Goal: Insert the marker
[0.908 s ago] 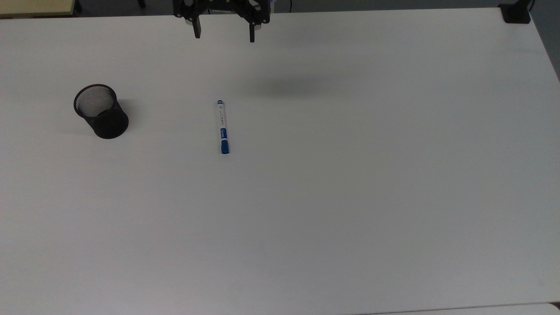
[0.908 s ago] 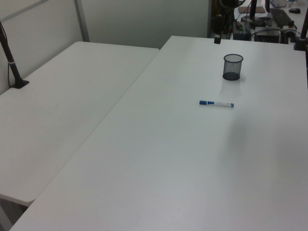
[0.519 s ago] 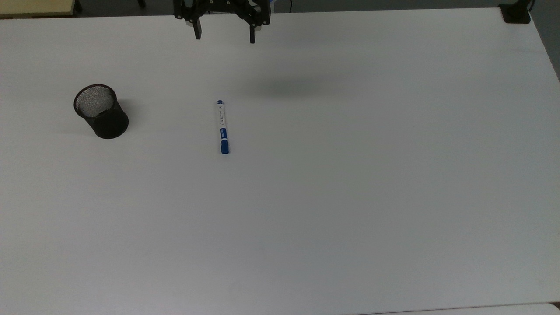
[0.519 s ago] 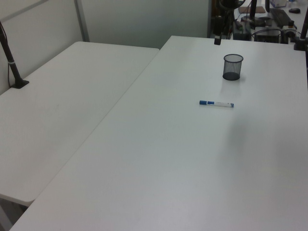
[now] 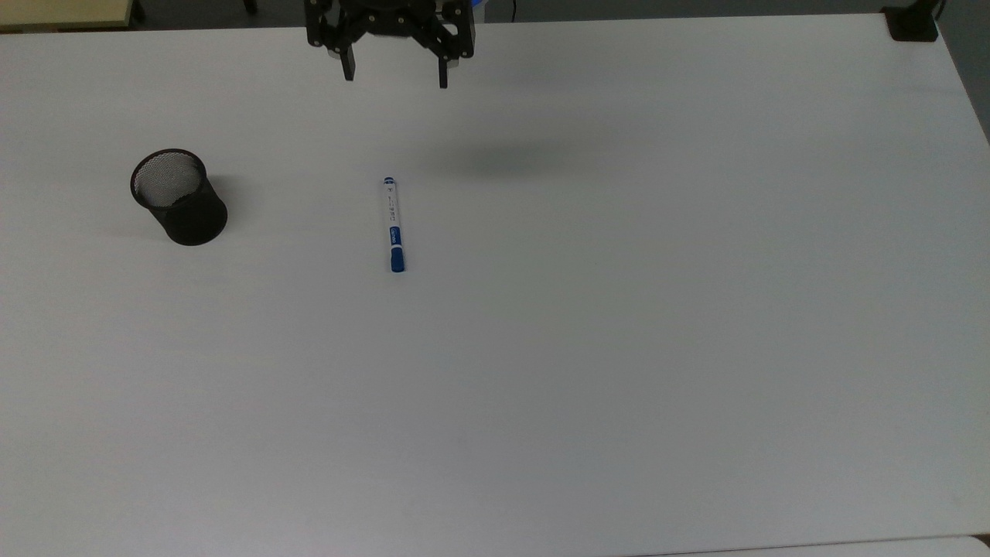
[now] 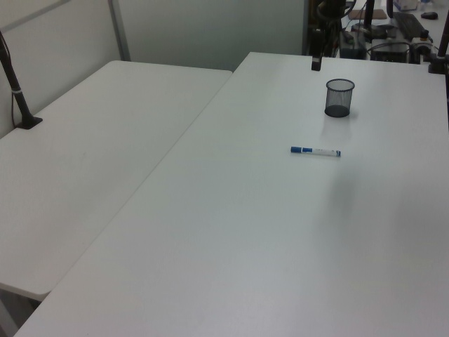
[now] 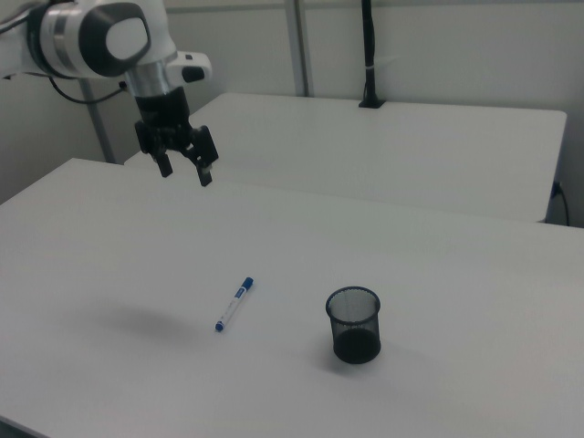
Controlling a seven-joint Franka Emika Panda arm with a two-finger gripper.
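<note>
One marker (image 5: 394,224) is lying flat on the white table (image 5: 619,348), a slim white barrel with a blue cap at the end nearer the top view's bottom edge and a small blue tip at the other end. Nothing is touching it, and it is resting well apart from everything else on the surface. Toward the top view's left, a black mesh cup (image 5: 179,196) is standing upright with its mouth open, and as far as the mesh lets one see, it appears to be holding nothing. High above the table, near the top view's upper edge and roughly in line with the marker, the gripper (image 5: 394,76) is hanging with its two fingers pointing down and spread wide apart, carrying nothing. In the right view the gripper (image 7: 182,171) is sitting at the end of the white arm (image 7: 109,41), clearly well above the marker (image 7: 234,304) and the black mesh cup (image 7: 353,324). Judging by this layout, the task is hardly begun: the marker is waiting to be reached, grasped, lifted, carried over to the cup, and lowered into its opening.
</note>
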